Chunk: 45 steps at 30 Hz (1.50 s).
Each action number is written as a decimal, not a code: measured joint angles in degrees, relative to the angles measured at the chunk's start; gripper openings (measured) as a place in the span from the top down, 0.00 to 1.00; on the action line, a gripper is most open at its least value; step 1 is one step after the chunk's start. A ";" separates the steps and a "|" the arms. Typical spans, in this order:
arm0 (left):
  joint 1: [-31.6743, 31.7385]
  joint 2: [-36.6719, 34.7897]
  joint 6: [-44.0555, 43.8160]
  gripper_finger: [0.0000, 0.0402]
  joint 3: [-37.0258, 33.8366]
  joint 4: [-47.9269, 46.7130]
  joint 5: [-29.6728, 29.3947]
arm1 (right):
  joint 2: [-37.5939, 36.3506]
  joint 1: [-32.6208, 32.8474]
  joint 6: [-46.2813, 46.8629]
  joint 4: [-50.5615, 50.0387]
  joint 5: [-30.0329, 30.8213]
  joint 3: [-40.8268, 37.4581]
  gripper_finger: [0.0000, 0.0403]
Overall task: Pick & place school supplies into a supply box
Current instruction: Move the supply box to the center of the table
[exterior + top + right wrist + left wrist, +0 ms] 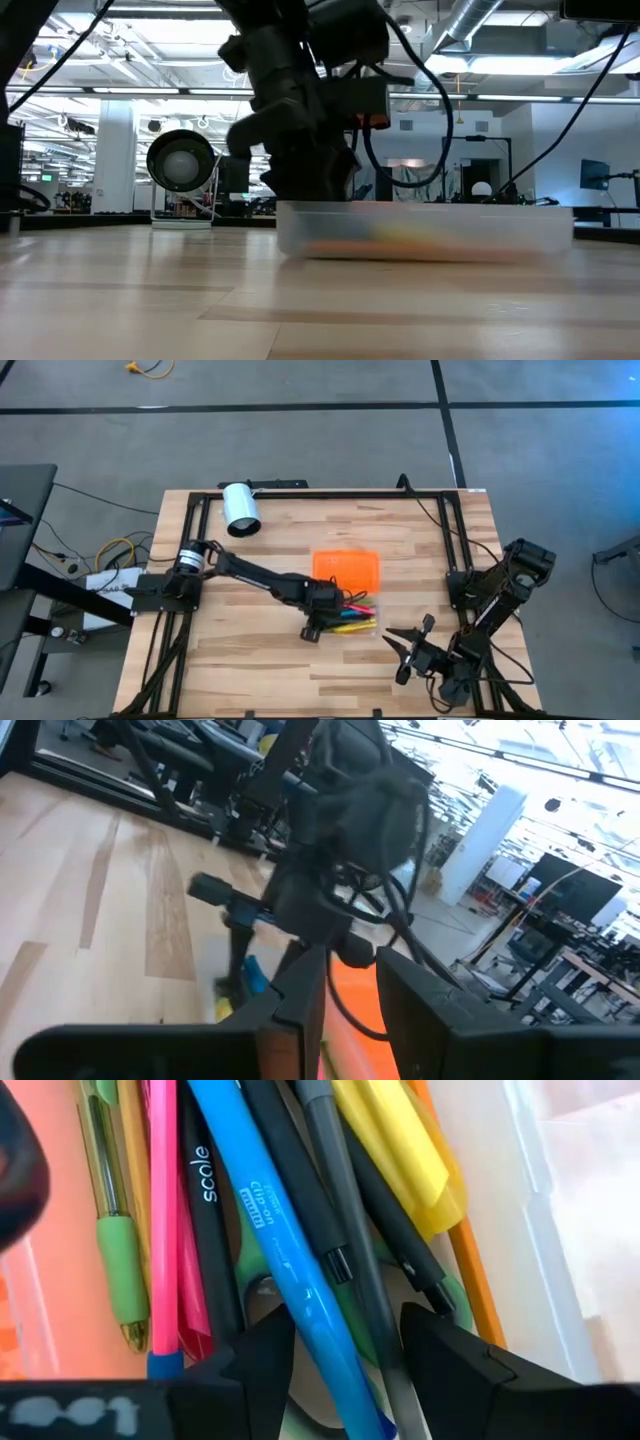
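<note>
Left gripper (340, 1355): low over the supply box, fingers spread with a blue pen and a grey pen running between them; no finger is seen pressed against either, so nothing appears pinched yet.
Supply box (345, 567): near the table's middle, orange lid lying open and flat; in the low view its clear tray wall (520, 232) rests on the wood, with colours showing faintly through.
School supplies (200, 1230): a loose sheaf inside the tray — pink, green, black, blue, grey, yellow and orange sticks, green scissor handles beneath.
Blue pen (270, 1230): topmost, long axis running straight away from the left wrist, crossing the gap between the fingers.
Key relation: the pens lie along the tray's length and in line with the left arm's reach, so the fingers straddle them across their width.
Nearer arm: left, directly above the tray.
Right gripper (412, 643): well apart, near the table's front right corner, waiting; fingers partly apart, holding nothing.
Judgement: the items seem already in the tray.
</note>
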 joint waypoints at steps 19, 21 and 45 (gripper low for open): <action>-0.77 -1.31 0.87 0.57 2.62 3.05 -11.02 | 4.18 -7.37 13.92 -4.19 -20.50 0.00 0.79; -0.27 -1.33 1.80 0.57 3.31 2.61 -11.29 | 6.46 -8.32 13.94 -1.94 -23.83 0.00 0.79; 8.77 -1.84 3.94 0.57 4.37 2.60 -13.90 | 15.76 -8.66 14.97 9.76 -30.13 -0.02 0.79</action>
